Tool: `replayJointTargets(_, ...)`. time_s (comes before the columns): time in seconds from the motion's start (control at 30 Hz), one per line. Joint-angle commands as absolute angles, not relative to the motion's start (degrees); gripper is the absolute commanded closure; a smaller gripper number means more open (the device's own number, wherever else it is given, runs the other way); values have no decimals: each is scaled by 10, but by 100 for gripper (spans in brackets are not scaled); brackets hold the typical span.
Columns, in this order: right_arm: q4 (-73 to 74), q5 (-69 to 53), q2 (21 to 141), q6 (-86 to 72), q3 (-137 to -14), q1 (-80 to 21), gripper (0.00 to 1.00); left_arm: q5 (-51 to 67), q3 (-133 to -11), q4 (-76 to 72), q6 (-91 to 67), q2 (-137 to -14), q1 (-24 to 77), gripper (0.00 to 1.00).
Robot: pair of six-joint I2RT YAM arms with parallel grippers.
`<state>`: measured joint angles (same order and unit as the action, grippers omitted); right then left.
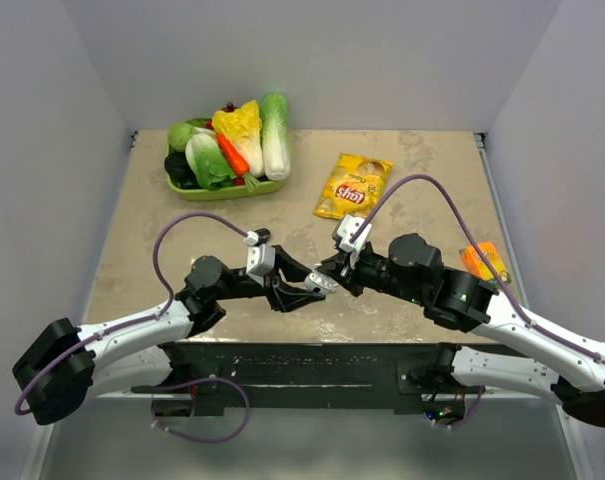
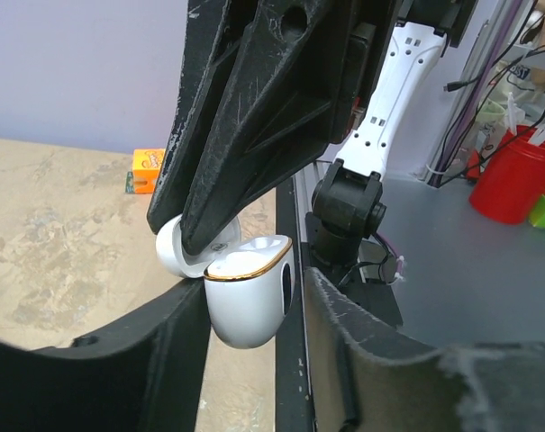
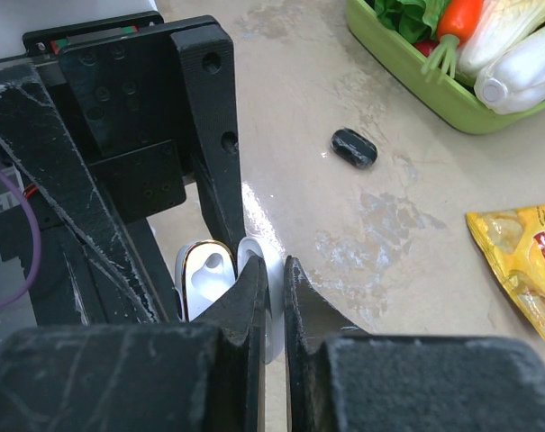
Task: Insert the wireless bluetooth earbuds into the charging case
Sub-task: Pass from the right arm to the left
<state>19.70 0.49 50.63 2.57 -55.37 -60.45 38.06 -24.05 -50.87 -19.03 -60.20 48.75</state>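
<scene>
Charging case point(image 2: 245, 315), white with gold rim, between the closing fingers of the left claw point(image 1: 304, 291) above the near part of the desk point(image 3: 389, 225). Lid point(image 2: 167, 252) swung open, pinched in the right claw point(image 3: 277, 279), tips almost together on it. One dark earbud point(image 3: 354, 148) lying loose on the desk, well apart from the case, near a green tray point(image 3: 407, 81) of vegetables point(image 3: 515, 36). Yellow chip bag point(image 3: 524, 261) near the tray, toward the far side.
</scene>
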Motion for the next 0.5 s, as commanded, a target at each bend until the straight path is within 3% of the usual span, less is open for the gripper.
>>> replayJointTargets(0.0,173,2,505,18,-566,-607,100,398,-250,-554,-197,-612,487,58)
replayJointTargets(0.3,173,2,505,15,-564,-607,100,403,-246,-566,-204,-619,487,78)
replayJointTargets(0.47,167,4,504,6,-563,-607,100,401,-236,-584,-207,-617,488,97)
